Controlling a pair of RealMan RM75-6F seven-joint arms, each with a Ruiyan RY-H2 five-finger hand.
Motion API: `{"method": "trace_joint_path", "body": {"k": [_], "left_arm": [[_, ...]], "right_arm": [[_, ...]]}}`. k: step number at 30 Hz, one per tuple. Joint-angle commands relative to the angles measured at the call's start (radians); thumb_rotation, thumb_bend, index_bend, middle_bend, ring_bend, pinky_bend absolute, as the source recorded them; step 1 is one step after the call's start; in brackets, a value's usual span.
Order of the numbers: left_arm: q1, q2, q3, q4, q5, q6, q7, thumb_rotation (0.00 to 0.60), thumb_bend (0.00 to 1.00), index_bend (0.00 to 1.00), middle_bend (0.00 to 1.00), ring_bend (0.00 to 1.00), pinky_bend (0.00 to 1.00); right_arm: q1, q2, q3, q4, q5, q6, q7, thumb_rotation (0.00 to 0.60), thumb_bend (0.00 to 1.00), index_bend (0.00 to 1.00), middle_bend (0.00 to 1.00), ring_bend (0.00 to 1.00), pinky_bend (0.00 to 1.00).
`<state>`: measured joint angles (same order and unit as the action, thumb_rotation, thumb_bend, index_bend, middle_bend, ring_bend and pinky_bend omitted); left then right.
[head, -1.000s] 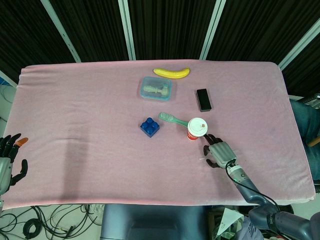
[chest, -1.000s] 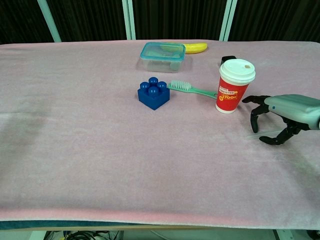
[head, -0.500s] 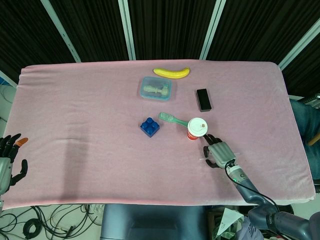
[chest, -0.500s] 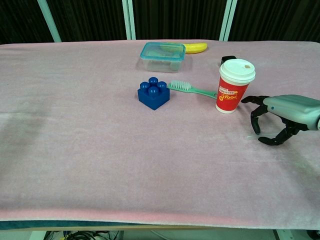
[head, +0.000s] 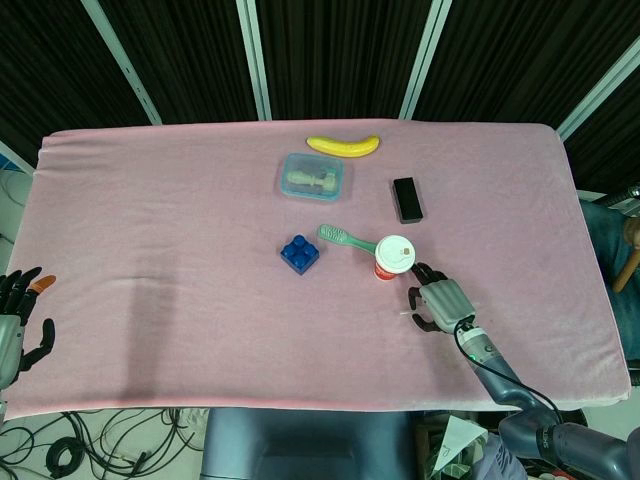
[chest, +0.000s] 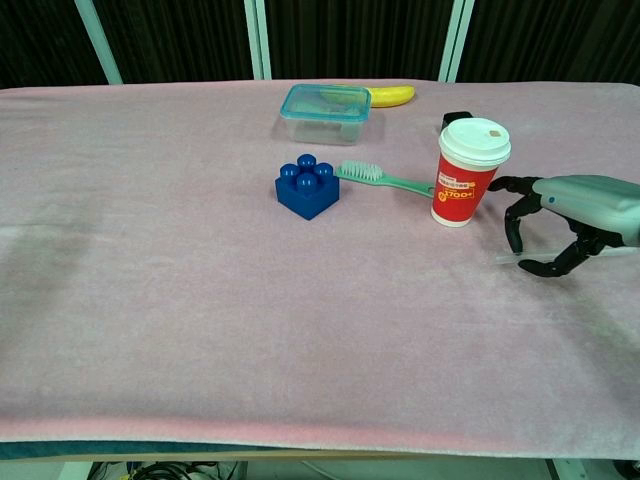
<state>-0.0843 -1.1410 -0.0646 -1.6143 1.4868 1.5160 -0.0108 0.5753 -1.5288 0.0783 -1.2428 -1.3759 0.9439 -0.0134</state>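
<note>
Item: right hand (chest: 560, 222), at 3 o'clock of the red paper coffee cup (chest: 468, 172). Change: over the last second it has drawn up a little; its dark fingers (chest: 514, 226) stand just beside the cup wall, not touching. Fingers apart and curved downward, a thin clear stick between them. Judged: a small lift beside the cup, cup not grasped.

Item: cup, upright, white lid on, near table centre, at 4 o'clock of the green toothbrush (chest: 385, 179), whose handle end meets its base.

Markings: white and yellow print on red cup, figures resembling "1700"; otherwise unreadable.

Item: left hand (head: 18, 318), off the near left table edge, fingers spread, holding nothing.

Others, unmoved: blue toy brick (chest: 307, 186); lidded clear container (chest: 326, 113); banana (chest: 389, 95); black box (head: 406, 199).
</note>
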Motion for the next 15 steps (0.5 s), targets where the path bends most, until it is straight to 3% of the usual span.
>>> {"method": "trace_joint_path", "body": {"k": [1,7,15], "left_arm": [[0.0,0.0,0.0,0.0,0.001,0.002,0.0,0.6,0.58,0.19,0.08,0.02,0.0],[0.001,-0.003,-0.002,0.006,0.015,0.016,-0.009,0.6,0.58,0.19,0.08,0.02,0.0],[0.002,-0.012,-0.004,0.022,0.032,0.034,-0.024,0.6,0.58,0.19,0.08,0.02,0.0]], "right_arm": [[-0.005,0.019,0.008,-0.023,0.006,0.009,0.012,0.6,0.36,0.62,0.0,0.02,0.18],[-0.023,0.09,0.046,-0.104,0.032,0.051,0.041,0.6,0.36,0.62,0.0,0.02,0.18],[-0.062,0.226,0.134,-0.228,0.089,0.142,0.089,0.6,0.36,0.63,0.0,0.02,0.18]]}}
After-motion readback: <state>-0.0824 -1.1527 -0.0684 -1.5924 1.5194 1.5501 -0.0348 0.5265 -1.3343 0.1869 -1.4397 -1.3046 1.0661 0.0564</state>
